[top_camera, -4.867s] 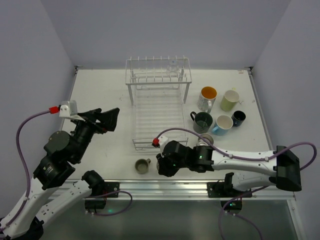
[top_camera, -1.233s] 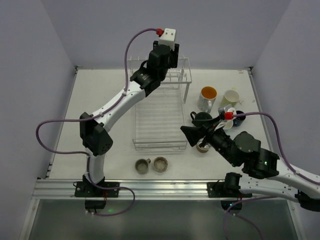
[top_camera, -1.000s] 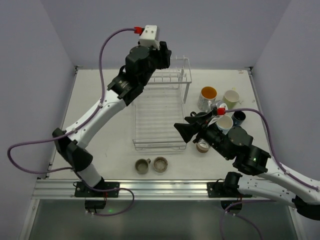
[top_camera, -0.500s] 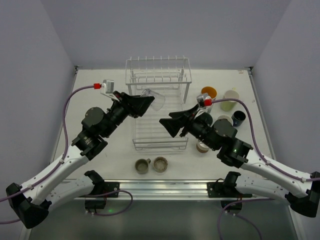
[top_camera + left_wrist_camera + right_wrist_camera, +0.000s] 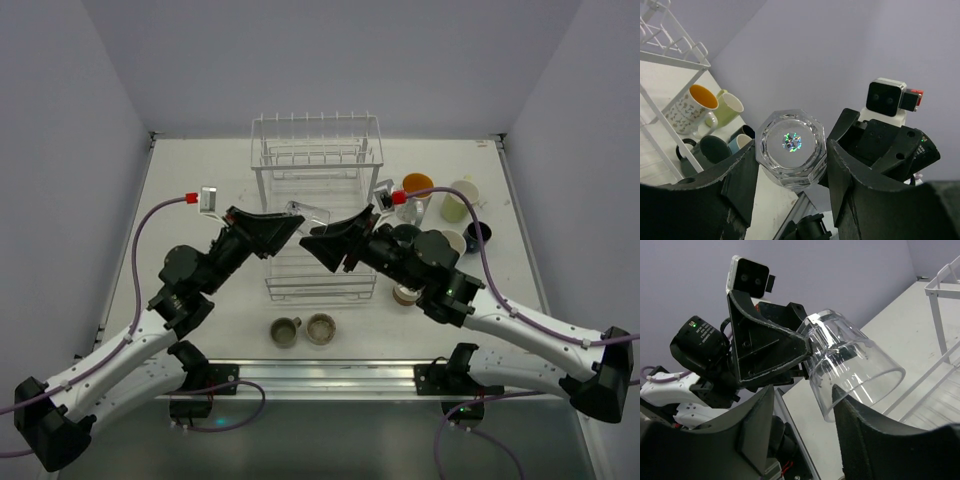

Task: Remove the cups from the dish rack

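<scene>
Left tool (image 5: 286,225), above the dish rack's (image 5: 318,293) lower basket, pinches the clear glass (image 5: 310,213) by its base. The glass lies sideways, mouth facing your right tool (image 5: 322,238), whose jaws are spread just beside the rim.

White bench (image 5: 200,180), matte and flat, enclosed on three sides by pale lilac walls (image 5: 330,60); a silver aluminium rail (image 5: 330,374) runs along its near edge.
</scene>
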You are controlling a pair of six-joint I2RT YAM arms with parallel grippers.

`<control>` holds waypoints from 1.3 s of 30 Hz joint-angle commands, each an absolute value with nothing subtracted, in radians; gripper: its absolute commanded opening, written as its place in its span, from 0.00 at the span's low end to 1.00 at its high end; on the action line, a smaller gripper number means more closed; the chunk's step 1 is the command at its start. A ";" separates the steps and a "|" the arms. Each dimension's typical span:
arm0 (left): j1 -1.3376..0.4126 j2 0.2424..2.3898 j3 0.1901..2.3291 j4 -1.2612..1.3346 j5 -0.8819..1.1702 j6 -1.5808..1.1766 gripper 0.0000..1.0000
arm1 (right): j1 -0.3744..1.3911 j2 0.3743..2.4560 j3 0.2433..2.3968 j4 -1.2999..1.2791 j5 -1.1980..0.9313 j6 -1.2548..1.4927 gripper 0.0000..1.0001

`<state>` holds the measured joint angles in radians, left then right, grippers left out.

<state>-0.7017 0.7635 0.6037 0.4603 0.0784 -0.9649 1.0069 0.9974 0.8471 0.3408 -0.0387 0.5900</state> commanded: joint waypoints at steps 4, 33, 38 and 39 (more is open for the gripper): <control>-0.721 0.747 0.572 0.598 0.091 -1.019 0.29 | 1.003 1.022 0.894 0.499 -0.032 0.603 0.44; -0.732 0.577 0.954 -0.441 -0.328 -0.292 1.00 | 1.144 0.928 0.982 -0.871 0.106 0.664 0.00; -0.730 0.503 0.844 -0.460 -0.484 -0.259 1.00 | 1.157 0.991 0.884 -0.850 0.123 0.712 0.00; -0.730 0.491 0.825 -0.439 -0.497 -0.253 1.00 | 1.158 1.008 0.858 -0.819 0.130 0.721 0.00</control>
